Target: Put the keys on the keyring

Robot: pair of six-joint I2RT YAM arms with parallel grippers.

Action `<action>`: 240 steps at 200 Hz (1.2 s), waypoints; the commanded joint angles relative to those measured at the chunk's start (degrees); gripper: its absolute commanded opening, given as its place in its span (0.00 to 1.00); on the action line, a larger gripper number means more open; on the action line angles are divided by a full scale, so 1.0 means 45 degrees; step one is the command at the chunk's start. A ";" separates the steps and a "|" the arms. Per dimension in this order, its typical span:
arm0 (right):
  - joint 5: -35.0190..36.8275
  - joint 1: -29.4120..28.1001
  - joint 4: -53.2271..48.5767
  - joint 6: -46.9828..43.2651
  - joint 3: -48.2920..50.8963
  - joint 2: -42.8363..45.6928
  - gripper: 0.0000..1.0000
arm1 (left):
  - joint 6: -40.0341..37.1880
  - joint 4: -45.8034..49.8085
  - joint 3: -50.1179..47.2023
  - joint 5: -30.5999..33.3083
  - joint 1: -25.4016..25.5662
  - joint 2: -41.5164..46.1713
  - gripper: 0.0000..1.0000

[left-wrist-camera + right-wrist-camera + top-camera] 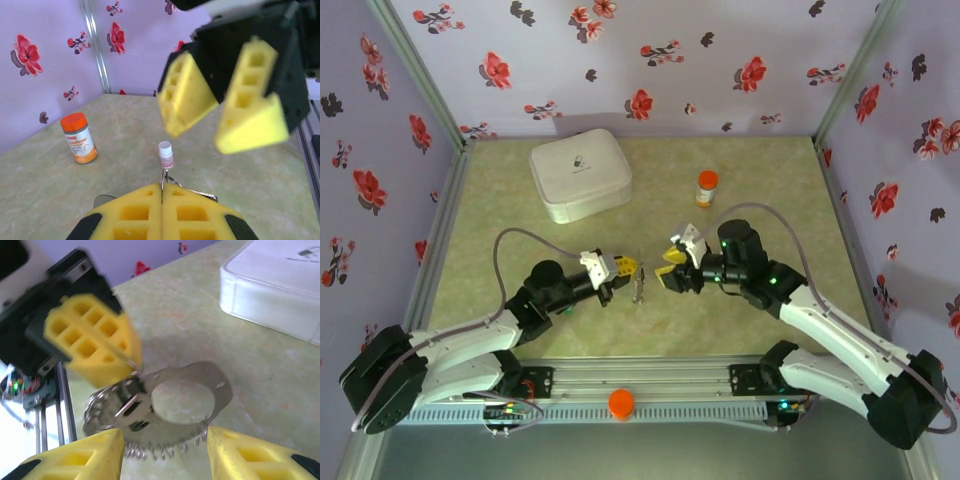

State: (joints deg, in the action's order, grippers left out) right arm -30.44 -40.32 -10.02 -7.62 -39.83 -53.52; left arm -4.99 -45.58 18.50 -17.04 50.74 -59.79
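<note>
My left gripper (pixel 625 270) is shut on the keyring (pixel 640 287) and holds it well above the table. In the right wrist view the keyring (pixel 200 380) is a grey metal loop with beaded chain hanging from its lower edge. Flat metal pieces with a dark part (pixel 131 411) bunch at its left side, and I cannot tell the keys' heads apart there. My right gripper (pixel 165 450) is open, its fingers either side of the loop's underside and not touching it. In the left wrist view a thin metal edge leaves the shut left gripper (pixel 161 192), with a small white-capped bottle beyond. The open right gripper (pixel 200 140) faces it.
An orange-capped pill bottle (pixel 707 187) stands behind the right gripper; the left wrist view has the bottle (pixel 78 138) at left. A white case (pixel 580 175) lies at the back left. Flowered walls close in the table on three sides.
</note>
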 commanded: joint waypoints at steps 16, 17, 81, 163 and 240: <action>-0.0039 -0.0669 0.0794 -0.2168 0.0278 -0.0106 0.43 | 0.0567 -0.2224 -0.0084 -0.0467 0.0091 -0.0159 0.00; -0.0017 -0.0689 0.0807 -0.2171 0.0278 -0.0113 0.43 | 0.0565 -0.2239 -0.0096 -0.0470 0.0091 -0.0165 0.00; 0.0802 -0.1165 0.1986 -0.2093 0.0643 -0.0483 0.33 | 0.0855 -0.2331 -0.0039 -0.0671 0.0092 -0.0297 0.00; 0.0528 -0.1209 0.2720 -0.1995 0.0688 -0.0728 0.17 | 0.0993 -0.2269 0.0012 -0.0799 0.0090 -0.0246 0.00; 0.0316 -0.1353 0.0486 -0.3028 0.0138 -0.1360 0.00 | 0.1442 -0.3360 0.0526 -0.1603 0.0091 -0.0376 0.00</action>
State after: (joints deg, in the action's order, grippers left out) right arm -27.70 -45.58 -1.50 -18.65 -37.45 -58.17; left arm 0.12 -53.78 18.15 -21.41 50.74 -61.49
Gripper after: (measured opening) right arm 0.047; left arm 0.043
